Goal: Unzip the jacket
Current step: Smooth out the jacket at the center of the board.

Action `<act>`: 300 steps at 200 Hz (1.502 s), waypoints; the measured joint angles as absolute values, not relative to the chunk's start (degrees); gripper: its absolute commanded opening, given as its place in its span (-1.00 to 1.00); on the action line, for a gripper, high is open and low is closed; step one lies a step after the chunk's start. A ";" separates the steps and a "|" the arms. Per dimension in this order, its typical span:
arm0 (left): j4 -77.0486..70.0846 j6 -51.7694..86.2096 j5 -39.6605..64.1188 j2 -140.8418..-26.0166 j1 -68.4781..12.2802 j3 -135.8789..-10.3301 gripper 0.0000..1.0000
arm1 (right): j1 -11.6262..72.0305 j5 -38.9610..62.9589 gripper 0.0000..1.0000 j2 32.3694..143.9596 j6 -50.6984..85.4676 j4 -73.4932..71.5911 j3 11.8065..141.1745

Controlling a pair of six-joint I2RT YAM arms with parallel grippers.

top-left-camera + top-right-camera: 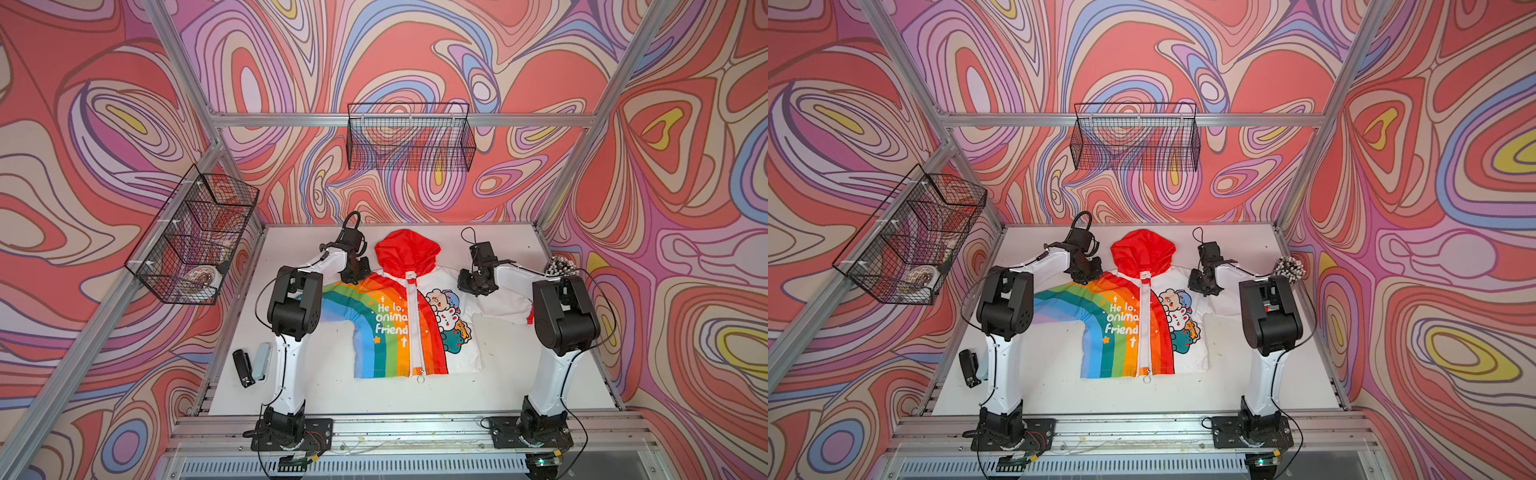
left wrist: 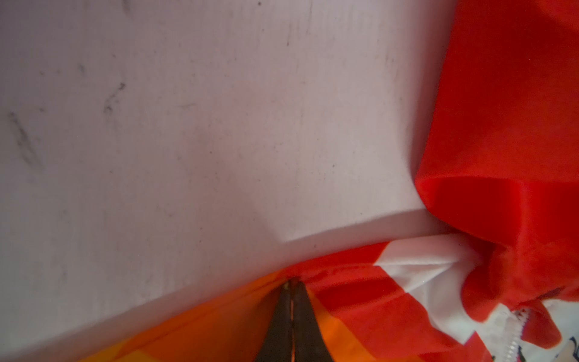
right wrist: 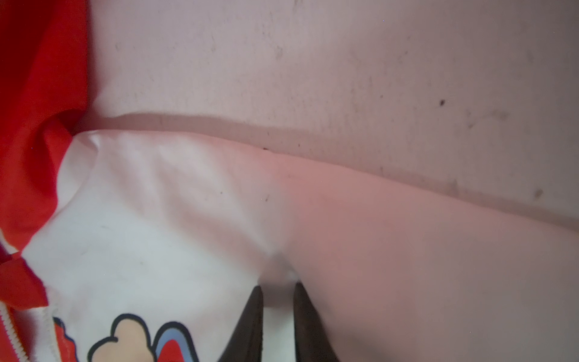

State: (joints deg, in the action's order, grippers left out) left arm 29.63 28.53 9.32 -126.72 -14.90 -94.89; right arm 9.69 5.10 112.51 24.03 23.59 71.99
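The jacket (image 1: pixel 386 332) lies flat, front up, on the white table in both top views, red hood (image 1: pixel 407 251) toward the back wall. Its white zipper (image 1: pixel 413 324) runs down the centre, and the ring pull (image 1: pixel 420 376) sits at the hem. My left gripper (image 1: pixel 355 272) is down on the rainbow shoulder; in the left wrist view it (image 2: pixel 293 282) is shut on orange-red fabric. My right gripper (image 1: pixel 471 286) rests on the white shoulder. There its narrow-set jaws (image 3: pixel 277 286) are still open over a small pucker of white cloth.
A black device (image 1: pixel 243 368) and a pale blue object (image 1: pixel 262 360) lie at the table's left edge beside the left arm. A speckled bundle (image 1: pixel 561 266) sits at the right edge. Wire baskets hang on the left frame (image 1: pixel 195 237) and on the back wall (image 1: pixel 409 137).
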 measured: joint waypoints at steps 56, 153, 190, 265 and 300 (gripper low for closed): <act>28.05 28.51 9.43 -125.10 -13.56 -92.20 -0.85 | 9.41 7.86 -0.54 112.07 23.79 23.03 71.33; 28.25 27.49 9.96 -124.55 -12.47 -91.79 -0.48 | 9.45 11.05 -0.39 110.59 23.33 24.27 70.06; 30.39 26.83 11.64 -121.43 -12.01 -90.52 0.03 | 9.98 11.00 -0.16 105.38 22.70 24.75 68.51; 24.32 25.67 11.49 -95.33 -18.11 -76.79 0.09 | 14.76 9.26 -0.18 85.86 23.66 22.35 56.77; 22.39 26.94 9.69 -86.83 -28.05 -62.30 -0.07 | 20.45 8.86 -0.32 78.08 28.86 24.60 46.33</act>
State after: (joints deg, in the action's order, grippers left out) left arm 22.39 26.94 9.69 -86.83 -28.05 -62.30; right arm 20.45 8.86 78.08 28.86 24.60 46.33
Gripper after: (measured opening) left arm 0.494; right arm 0.356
